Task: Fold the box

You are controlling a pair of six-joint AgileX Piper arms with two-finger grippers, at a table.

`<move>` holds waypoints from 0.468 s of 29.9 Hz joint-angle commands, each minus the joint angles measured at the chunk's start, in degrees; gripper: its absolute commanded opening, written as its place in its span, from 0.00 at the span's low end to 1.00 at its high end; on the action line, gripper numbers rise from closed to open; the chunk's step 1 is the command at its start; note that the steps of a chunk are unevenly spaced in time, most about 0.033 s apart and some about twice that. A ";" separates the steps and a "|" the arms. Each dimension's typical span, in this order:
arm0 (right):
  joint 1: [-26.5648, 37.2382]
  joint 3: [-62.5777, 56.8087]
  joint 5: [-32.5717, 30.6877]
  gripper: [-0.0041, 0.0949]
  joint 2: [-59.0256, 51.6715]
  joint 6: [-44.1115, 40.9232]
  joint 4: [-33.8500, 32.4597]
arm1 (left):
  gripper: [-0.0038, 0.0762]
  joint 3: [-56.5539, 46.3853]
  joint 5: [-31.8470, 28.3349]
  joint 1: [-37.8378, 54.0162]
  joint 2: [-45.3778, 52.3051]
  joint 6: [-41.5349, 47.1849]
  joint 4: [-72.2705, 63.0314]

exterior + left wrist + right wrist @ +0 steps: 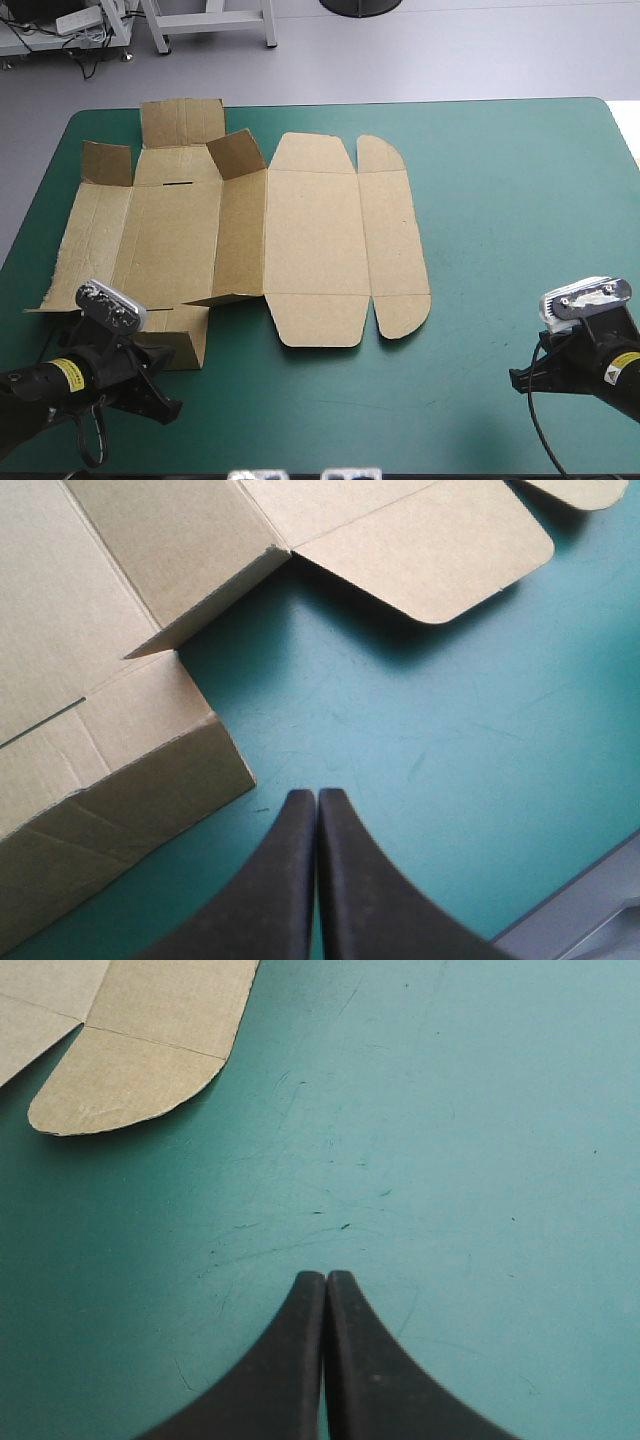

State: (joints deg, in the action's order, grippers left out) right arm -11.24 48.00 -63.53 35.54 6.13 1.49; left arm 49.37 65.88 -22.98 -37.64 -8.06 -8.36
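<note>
High view: the box lies mostly flat, left of centre; my left gripper sits near its near corner, my right gripper well apart.
Left wrist view: fingers pressed together; raised wall just beside.
Right wrist view: fingers pressed together; rounded flap ahead, apart.

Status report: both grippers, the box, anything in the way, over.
Left gripper shut, empty, by the box. Right gripper shut, empty, off to its right. Box mostly flat, left flaps raised. Nothing in the way.
</note>
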 commanded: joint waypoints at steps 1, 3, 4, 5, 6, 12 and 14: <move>-0.06 1.52 3.13 0.02 0.22 0.03 -0.18 | 0.04 1.45 -2.89 0.11 -0.03 0.14 -1.12; -0.06 1.52 3.13 0.02 0.22 0.03 -0.18 | 0.04 1.45 -2.89 0.11 -0.03 0.14 -1.12; -0.06 1.52 3.13 0.02 0.22 0.03 -0.18 | 0.04 1.45 -2.89 0.11 -0.03 0.14 -1.12; -0.06 1.52 3.13 0.02 0.22 0.03 -0.18 | 0.04 1.45 -2.89 0.11 -0.03 0.14 -1.12; -0.06 1.52 3.13 0.02 0.22 0.03 -0.18 | 0.04 1.45 -3.12 0.11 -0.03 0.42 -1.12; -0.06 1.52 3.13 0.02 0.22 0.03 -0.18 | 0.04 1.45 -3.33 0.11 -0.03 0.58 -1.12; -0.06 1.52 3.13 0.02 0.22 0.03 -0.18 | 0.04 1.45 -4.14 0.11 -0.03 0.58 -0.72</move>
State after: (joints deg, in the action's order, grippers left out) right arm -11.24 48.00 -63.53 35.54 6.13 1.49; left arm 49.37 65.56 -22.98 -37.64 -8.00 -8.41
